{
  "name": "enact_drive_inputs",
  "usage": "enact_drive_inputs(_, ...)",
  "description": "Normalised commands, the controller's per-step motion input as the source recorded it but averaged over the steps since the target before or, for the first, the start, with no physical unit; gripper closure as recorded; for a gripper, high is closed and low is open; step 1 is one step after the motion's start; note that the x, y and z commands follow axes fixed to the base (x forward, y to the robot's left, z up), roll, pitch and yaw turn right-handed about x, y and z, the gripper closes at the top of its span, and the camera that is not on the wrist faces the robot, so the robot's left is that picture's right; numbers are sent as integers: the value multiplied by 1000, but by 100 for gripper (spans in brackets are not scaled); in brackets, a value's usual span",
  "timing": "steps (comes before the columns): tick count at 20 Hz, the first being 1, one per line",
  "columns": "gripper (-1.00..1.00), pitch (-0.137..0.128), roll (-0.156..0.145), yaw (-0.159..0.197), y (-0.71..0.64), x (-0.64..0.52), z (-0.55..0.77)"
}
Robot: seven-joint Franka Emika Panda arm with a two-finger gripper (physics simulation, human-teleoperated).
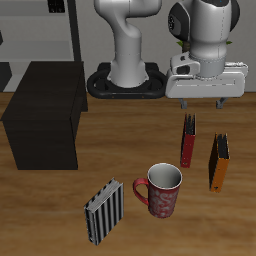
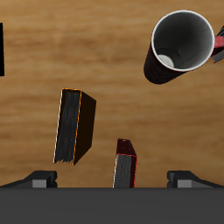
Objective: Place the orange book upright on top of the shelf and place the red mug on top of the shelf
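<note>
Gripper is up in the air above the table, fingers spread wide, nothing between them, touching nothing. In the wrist view we see both fingertips at the frame edge with bare wood between and the dark red book sitting in that gap, well below.

Relative to the gripper:
- dark red book: almost straight below, standing on edge, page edges up.
- orange book: also below, just beside the dark red one and slightly nearer the table's front edge. It stands on edge, tilted a little. Wrist view shows its dark page edges and a sliver of orange cover. The two books are close but not touching.
- red mug: below and farther toward the front edge than both books, upright, opening up, grey-white inside visible. Handle points toward the striped book, which stands nearest the front edge, apart from the mug.
- shelf: the low black cabinet, well off to the side of the gripper, across the table from the books. Its flat top carries nothing we can see.

Table is a wood-grain surface. The robot base sits on a dark plate behind the gripper. Behind the shelf there's a tall dark shelving unit against a pale wall; its contents are too small for us to read.
</note>
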Motion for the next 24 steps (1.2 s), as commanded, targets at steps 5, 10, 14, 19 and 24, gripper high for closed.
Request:
enact_drive_inputs(5,-100,-7,9,6,222,66,-77)
enact_drive_inputs(10,-100,-8,20,18,274,121,-82)
enact_drive_inputs(14,-100,4,-10,-4,133,105,-40)
enact_drive_inputs(19,-100,-16,-24,3,75,130,-90)
enact_drive_inputs(24,-100,-1,1,18,29,112,-171)
